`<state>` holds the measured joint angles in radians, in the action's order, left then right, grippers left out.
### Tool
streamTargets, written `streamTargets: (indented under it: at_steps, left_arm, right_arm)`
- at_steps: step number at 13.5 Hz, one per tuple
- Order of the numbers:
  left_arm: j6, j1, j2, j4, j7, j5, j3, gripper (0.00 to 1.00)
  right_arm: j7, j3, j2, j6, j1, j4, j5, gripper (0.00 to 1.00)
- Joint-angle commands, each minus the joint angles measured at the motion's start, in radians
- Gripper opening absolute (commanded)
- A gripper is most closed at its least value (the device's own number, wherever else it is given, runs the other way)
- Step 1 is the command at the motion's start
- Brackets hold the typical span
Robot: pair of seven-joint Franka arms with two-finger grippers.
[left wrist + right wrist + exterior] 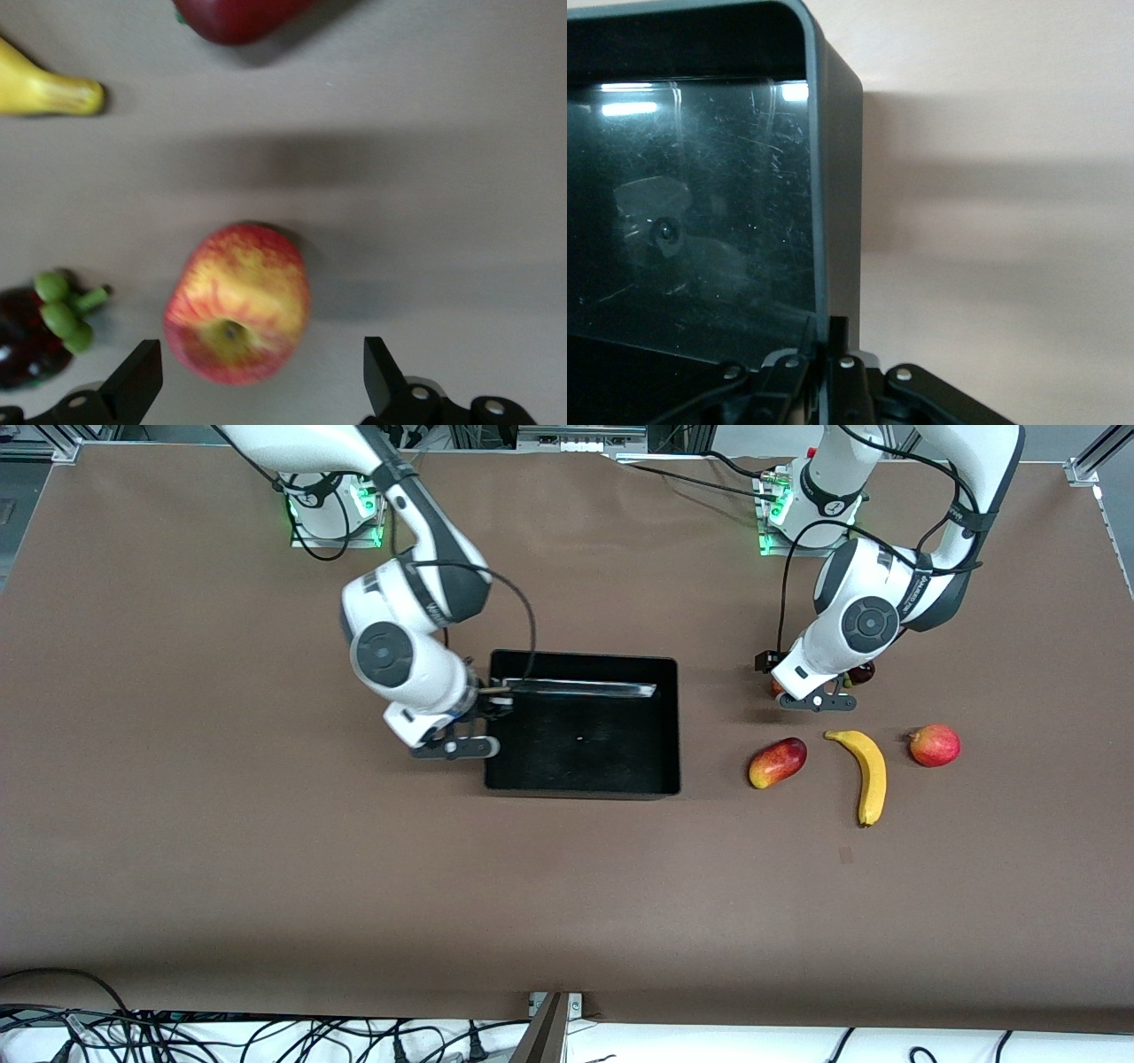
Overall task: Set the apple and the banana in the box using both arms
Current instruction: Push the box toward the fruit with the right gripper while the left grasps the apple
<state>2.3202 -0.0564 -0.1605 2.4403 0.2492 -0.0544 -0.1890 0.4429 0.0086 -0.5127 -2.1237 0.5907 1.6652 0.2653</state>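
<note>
The apple (237, 301), red with yellow streaks and a dimpled top, lies on the table under my left gripper (259, 390), whose open fingers (135, 379) stand on either side of it without touching. In the front view my left gripper (802, 691) covers nearly all of the apple. The banana (869, 775) lies nearer the front camera than the left gripper; its tip also shows in the left wrist view (53, 88). The black box (671, 726) sits mid-table. My right gripper (485, 713) is shut on the box's wall (833, 177) at the right arm's end.
An oblong red-yellow fruit (778, 763) lies beside the banana toward the box. A pinkish-red round fruit (935, 745) lies beside the banana toward the left arm's end. A dark fruit with green leaves (35, 332) sits beside the apple.
</note>
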Motion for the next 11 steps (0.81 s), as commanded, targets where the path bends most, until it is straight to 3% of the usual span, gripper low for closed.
streamTargets:
  at_steps: [1,5,6,7,8,9,10,11]
  left_arm:
    - [0.039,0.02,0.018,0.032,0.007,-0.045,-0.001,1.0]
    - [0.148,0.056,-0.044,0.052,0.007,-0.053,-0.001,1.0]
    - [0.151,0.059,-0.045,0.054,0.001,-0.053,-0.001,0.82]
    - [0.149,0.061,-0.048,0.052,-0.005,-0.053,-0.001,0.49]
    - [0.146,0.061,-0.05,0.051,-0.005,-0.053,-0.001,0.33]
    - [0.139,0.061,-0.05,0.046,-0.004,-0.053,-0.001,0.33]
    - [0.13,0.062,-0.045,0.043,-0.004,-0.053,-0.001,0.33]
    - [0.082,0.061,-0.033,0.02,0.007,-0.053,-0.003,0.33]
  right_arm:
    - [0.026,-0.012,-0.042,-0.054,0.067,-0.028,0.031,0.0]
    - [0.028,-0.012,-0.079,-0.119,0.104,-0.024,0.031,0.0]
    - [0.03,-0.012,-0.09,-0.134,0.107,-0.024,0.031,0.0]
    - [0.039,-0.012,-0.096,-0.14,0.109,-0.024,0.031,0.0]
    - [0.04,-0.012,-0.101,-0.145,0.107,-0.024,0.031,0.0]
    - [0.042,-0.013,-0.107,-0.145,0.106,-0.025,0.031,0.0]
    - [0.043,-0.015,-0.107,-0.145,0.101,-0.025,0.031,0.37]
    - [0.054,-0.016,-0.105,-0.144,0.095,-0.028,0.029,0.99]
